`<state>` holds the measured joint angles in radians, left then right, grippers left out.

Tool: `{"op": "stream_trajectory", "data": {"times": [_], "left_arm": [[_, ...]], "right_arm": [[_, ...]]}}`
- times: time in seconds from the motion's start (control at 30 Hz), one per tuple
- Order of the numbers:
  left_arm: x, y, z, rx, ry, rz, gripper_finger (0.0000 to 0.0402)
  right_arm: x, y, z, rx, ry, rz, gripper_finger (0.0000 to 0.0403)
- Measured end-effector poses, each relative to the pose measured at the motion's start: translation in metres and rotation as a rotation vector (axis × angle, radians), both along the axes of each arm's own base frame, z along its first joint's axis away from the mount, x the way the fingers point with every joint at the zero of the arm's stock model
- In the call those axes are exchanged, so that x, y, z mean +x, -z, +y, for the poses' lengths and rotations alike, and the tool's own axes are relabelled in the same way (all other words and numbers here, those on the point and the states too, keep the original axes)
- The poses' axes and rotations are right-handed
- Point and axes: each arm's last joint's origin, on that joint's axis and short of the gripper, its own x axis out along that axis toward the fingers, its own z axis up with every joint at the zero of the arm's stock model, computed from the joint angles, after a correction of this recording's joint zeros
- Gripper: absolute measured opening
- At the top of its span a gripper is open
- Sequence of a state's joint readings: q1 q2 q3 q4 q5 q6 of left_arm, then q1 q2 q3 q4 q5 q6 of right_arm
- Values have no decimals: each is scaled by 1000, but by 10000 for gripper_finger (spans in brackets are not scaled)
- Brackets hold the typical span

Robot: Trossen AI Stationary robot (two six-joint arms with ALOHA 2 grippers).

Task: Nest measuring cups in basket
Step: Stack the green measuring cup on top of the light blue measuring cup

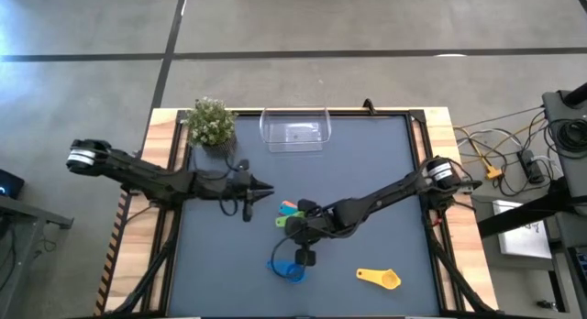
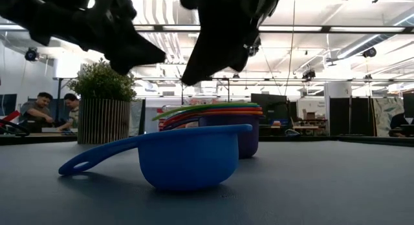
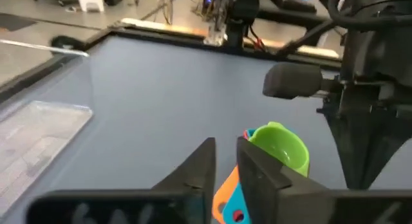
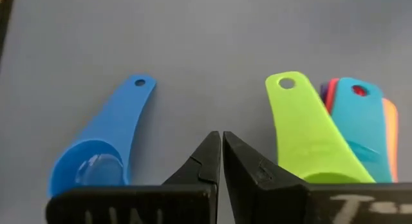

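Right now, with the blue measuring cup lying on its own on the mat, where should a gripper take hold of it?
Likely by the flat handle of the blue cup, coming straight down from above. The cup sits upright, the handle sticks out clear to one side, and the nested stack lies apart from it.

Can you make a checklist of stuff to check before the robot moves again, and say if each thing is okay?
1. Right gripper empty: ok. Its fingers are shut on nothing, between the blue cup and the stack of nested cups.
2. Left gripper empty: ok. It holds nothing, near the stack.
3. Stack neat: ok. The green cup sits on top.
4. Blue cup upright: ok. It stands on the table, apart from the stack.
5. Yellow cup nested: not ok. It lies alone.
6. Cups in the basket: not ok. The basket has none in it.
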<state>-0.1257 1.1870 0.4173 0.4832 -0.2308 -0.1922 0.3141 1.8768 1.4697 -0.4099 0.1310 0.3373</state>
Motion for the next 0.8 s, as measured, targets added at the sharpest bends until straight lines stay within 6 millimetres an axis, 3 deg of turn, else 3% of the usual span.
{"op": "stream_trajectory", "data": {"times": [0.13, 0.47, 0.63, 0.8], "left_arm": [[18, 4, -1, 16, 13, 48, 5], [54, 26, 11, -38, 79, 152, 0], [61, 40, 16, -69, 102, 198, 0], [60, 50, 21, -108, 117, 227, 0]], "right_arm": [[9, 11, 4, -32, -19, 51, 8], [37, 18, 14, -173, -22, 186, 8], [48, 28, 16, -250, -7, 271, 8], [58, 24, 19, -256, -15, 262, 8]]}}
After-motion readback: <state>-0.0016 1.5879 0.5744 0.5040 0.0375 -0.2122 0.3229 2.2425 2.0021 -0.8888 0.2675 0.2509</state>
